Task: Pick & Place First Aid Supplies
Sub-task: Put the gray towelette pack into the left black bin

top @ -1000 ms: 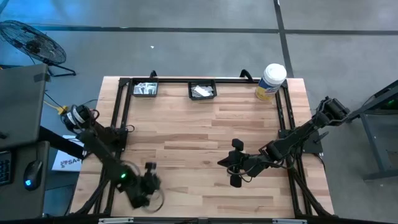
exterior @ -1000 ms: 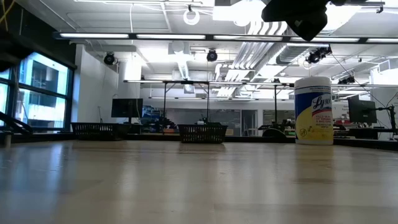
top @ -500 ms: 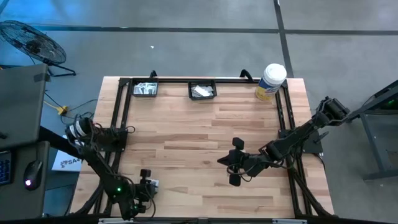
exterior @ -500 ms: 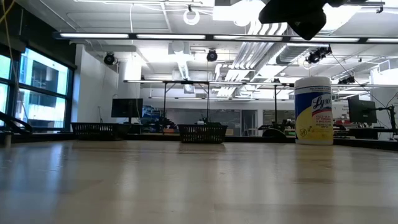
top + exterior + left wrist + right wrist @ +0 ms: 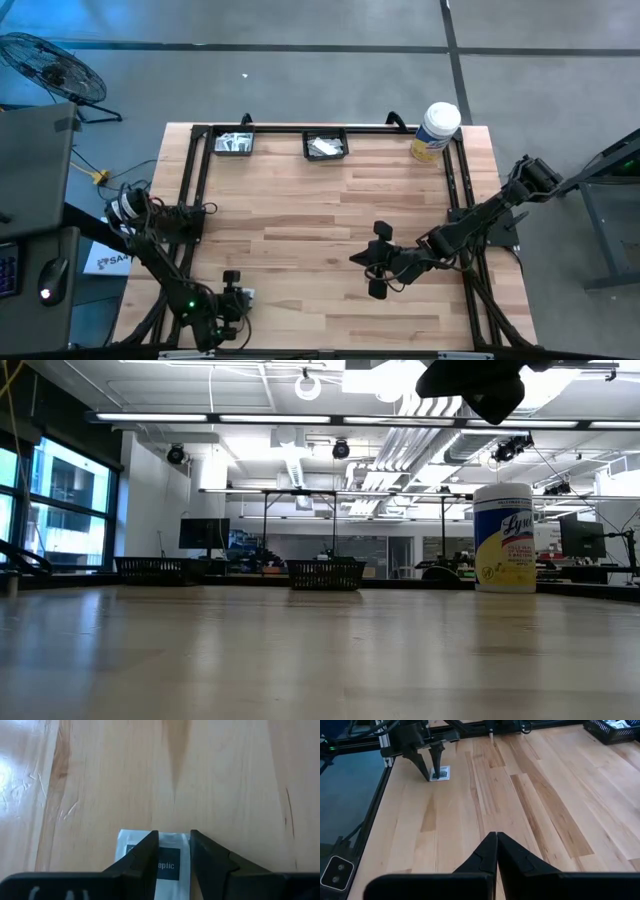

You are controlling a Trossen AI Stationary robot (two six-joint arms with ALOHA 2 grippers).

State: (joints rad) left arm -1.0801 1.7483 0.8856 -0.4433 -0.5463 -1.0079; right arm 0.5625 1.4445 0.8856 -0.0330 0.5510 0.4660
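Dark-metal left gripper (image 5: 236,297), on an arm folded low at the 7 o'clock corner of the pale butcher-block wooden table (image 5: 330,200), pointed down at a small flat white square packet with a dark printed centre (image 5: 172,862). Its fingers (image 5: 145,855) stood part-open astride the packet, tips at the packet's face; whether they gripped it could not be told. From the right wrist view the packet (image 5: 440,773) lay flat on the boards between those tips.

Right gripper (image 5: 496,851), on an arm stretched in from 3 o'clock, hung above the table's centre-right with its fingers pressed together, holding nothing.

Two shallow black mesh baskets sat at the far edge: one at 11 o'clock (image 5: 233,144), one at 12 o'clock (image 5: 325,146), each holding white packets. A tall white plastic tub with a yellow label (image 5: 436,130) stood upright at 1 o'clock, well apart from both grippers. A black metal frame (image 5: 200,170) bordered the table.

Grey floor surrounded the table, with a round black fan (image 5: 52,70) at 10 o'clock; the low view showed a bright hall with ceiling lights and desks.
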